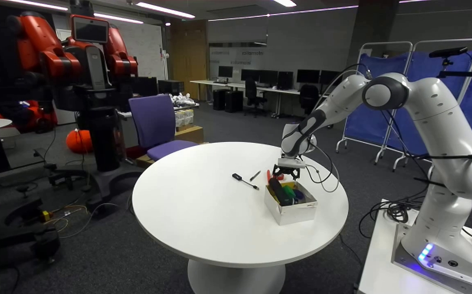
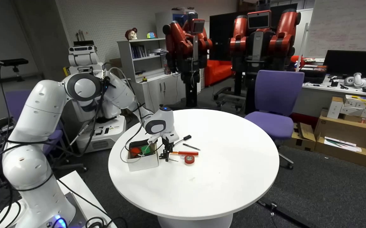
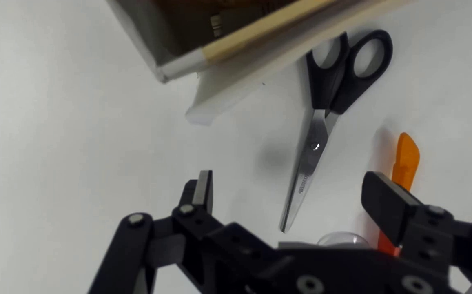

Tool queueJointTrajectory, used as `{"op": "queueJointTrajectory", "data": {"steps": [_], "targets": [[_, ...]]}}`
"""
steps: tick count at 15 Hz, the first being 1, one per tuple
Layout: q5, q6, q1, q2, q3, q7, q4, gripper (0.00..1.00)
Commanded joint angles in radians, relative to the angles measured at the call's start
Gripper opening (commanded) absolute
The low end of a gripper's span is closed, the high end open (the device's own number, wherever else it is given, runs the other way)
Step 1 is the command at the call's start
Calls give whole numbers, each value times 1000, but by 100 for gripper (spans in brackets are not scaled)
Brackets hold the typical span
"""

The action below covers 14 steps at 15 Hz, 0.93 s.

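The white Franka Panda arm (image 2: 35,120) is bent in a high arch. In an exterior view its base (image 1: 444,255) stands at the near right, with blue lights (image 1: 425,252) glowing on it. The upper arm (image 1: 450,126) climbs from there, leaning left, to the dark-ringed elbow (image 1: 380,96) near the arch's top. The forearm (image 1: 337,100) slopes down to the left, and the wrist (image 1: 291,141) hangs low at its end. The black fingers (image 3: 386,200) point downward, spread wide; in the wrist view a broad gap separates the left one from the right.
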Motion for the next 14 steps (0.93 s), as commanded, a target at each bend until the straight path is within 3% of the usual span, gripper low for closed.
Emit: {"op": "queueJointTrajectory", "data": {"steps": [1, 7, 14], "targets": [[-57, 3, 33, 31, -29, 54, 38, 99], [-58, 4, 27, 71, -9, 49, 85, 93], [-61, 11, 38, 109, -13, 54, 108, 100]]}}
